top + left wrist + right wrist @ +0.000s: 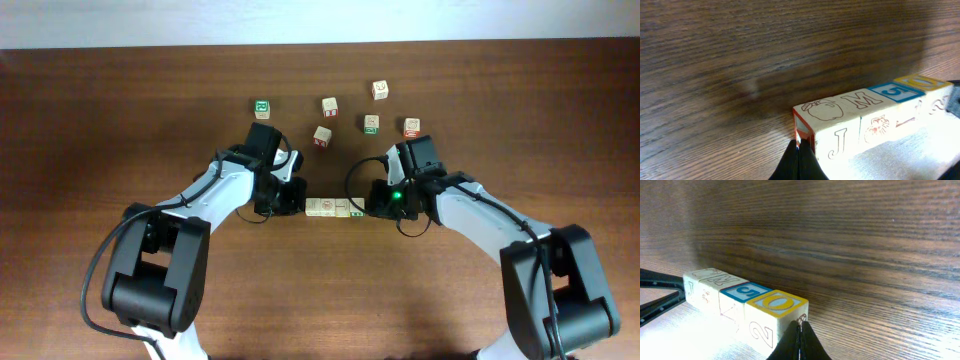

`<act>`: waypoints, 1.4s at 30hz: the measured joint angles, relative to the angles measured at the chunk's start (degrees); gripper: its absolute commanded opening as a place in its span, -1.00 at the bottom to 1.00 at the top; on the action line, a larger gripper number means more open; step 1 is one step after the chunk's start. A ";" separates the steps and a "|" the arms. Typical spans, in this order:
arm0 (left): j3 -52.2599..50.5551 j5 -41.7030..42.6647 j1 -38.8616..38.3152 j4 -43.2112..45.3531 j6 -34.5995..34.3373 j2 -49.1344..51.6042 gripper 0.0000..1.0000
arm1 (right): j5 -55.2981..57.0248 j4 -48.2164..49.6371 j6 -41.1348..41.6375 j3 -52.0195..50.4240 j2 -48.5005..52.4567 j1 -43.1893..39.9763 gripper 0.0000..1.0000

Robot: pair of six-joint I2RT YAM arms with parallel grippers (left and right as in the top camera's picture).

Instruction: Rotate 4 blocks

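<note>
Pressure from both ends looks to be the idea: the four blocks [333, 208] lie touching in one straight row at the middle of the surface [100, 120], with a pincer at each end face. The left pincer [799, 152] is closed to a thin point against the red-edged end of the apple block [822, 110]. The right pincer [801, 330] is likewise closed, its tip at the yellow O block [776, 302]. Neither holds anything; I judge they clamp the row so it can turn as one. Six loose cubes [329, 106] stand well apart on the far side, though a wide swing could approach the closest cube [322, 137].
</note>
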 measured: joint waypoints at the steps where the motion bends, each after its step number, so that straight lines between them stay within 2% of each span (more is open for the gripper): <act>1: 0.00 -0.04 0.00 0.00 0.00 0.00 -1.00 | 0.55 0.00 0.00 0.00 -0.31 0.28 -0.91; 42: 0.00 -0.46 0.00 0.02 0.00 0.00 -1.00 | 9.20 -0.87 0.04 0.00 -4.07 4.55 -0.91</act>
